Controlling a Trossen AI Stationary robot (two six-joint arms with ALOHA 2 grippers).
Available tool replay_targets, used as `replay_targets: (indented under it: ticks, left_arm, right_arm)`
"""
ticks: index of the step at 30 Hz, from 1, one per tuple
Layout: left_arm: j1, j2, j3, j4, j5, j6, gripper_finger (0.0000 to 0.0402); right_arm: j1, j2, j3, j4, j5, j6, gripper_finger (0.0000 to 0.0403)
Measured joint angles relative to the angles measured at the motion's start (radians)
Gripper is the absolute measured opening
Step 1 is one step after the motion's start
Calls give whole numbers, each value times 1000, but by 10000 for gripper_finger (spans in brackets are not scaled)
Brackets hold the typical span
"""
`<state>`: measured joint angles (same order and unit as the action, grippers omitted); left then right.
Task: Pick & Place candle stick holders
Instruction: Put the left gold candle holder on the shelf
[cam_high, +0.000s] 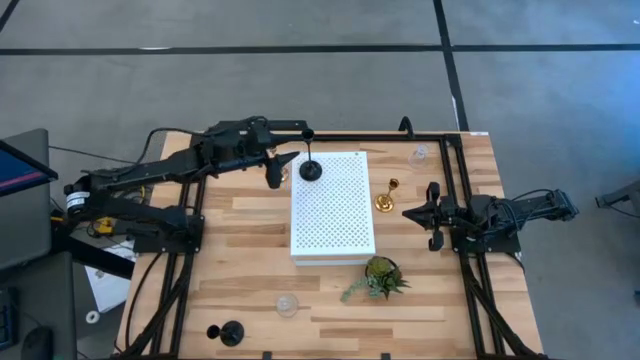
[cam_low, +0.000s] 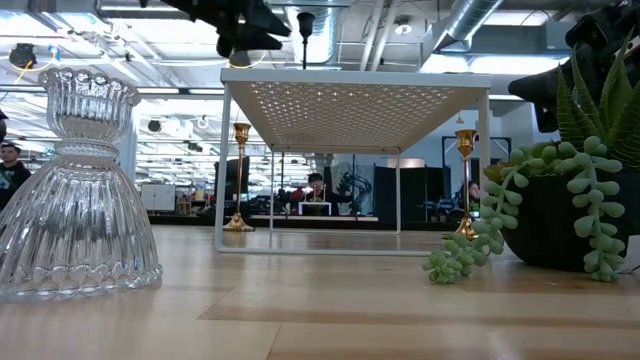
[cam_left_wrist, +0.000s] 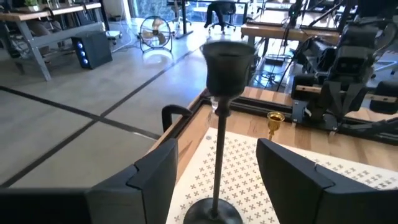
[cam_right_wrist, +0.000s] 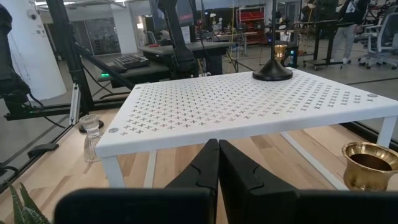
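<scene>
Candlestick of black metal, round-based and thin-stemmed (cam_high: 311, 170), stands upright on the white perforated board (cam_high: 335, 215), near the board's far left corner. The left gripper (cam_high: 283, 170) is at it on the board's left side; in the left wrist view its two dark fingers (cam_left_wrist: 155, 171) stand apart on either side of the stem (cam_left_wrist: 219, 155) without touching it, so the claw is open and holds nothing. Whether it has just let go or is about to close, I cannot tell.

On the wooden table (cam_high: 250, 300), a shiny gold holder (cam_high: 386, 200) stands just off the board's right edge, and the low view shows a second gold one (cam_low: 240, 175) beyond the board's left legs. One clear glass holder (cam_high: 417, 155) sits near the table's far right corner, another (cam_high: 287, 305) near the near edge, and a second black holder (cam_high: 232, 333) lies toward the near left corner. A small green trailing plant in a dark pot (cam_high: 380, 278) sits by the board's near right corner.

The right gripper (cam_high: 432, 214) waits over the table's right side, its fingers pressed together and empty.

Judging by this layout, if the board is where the holders go, one of six is up and five remain on the table, so the task looks early.

No brand, label or readable writing shows on any of these things.
</scene>
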<state>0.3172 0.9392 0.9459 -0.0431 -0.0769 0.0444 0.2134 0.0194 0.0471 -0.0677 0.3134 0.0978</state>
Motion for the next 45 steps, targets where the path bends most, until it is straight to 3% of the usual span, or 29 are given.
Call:
replay_targets:
  ticks: [12, 29, 33, 38, 45]
  left_arm:
    - [-129, -103, 0, -91, 3, -4, 195]
    - [-318, -156, -22, -241, -9, -80, 69]
    - [-340, -175, -64, -244, -80, -101, 41]
    - [-359, -236, -143, -249, -239, -114, 8]
    - [-378, -327, -289, -225, -322, -178, 7]
  right_arm:
    - [0, 0, 0, 0, -1, 0, 1]
    - [0, 0, 0, 0, -1, 0, 1]
    - [0, 0, 0, 0, -1, 0, 1]
    - [0, 0, 0, 0, -1, 0, 1]
    - [1, 0, 0, 0, -1, 0, 1]
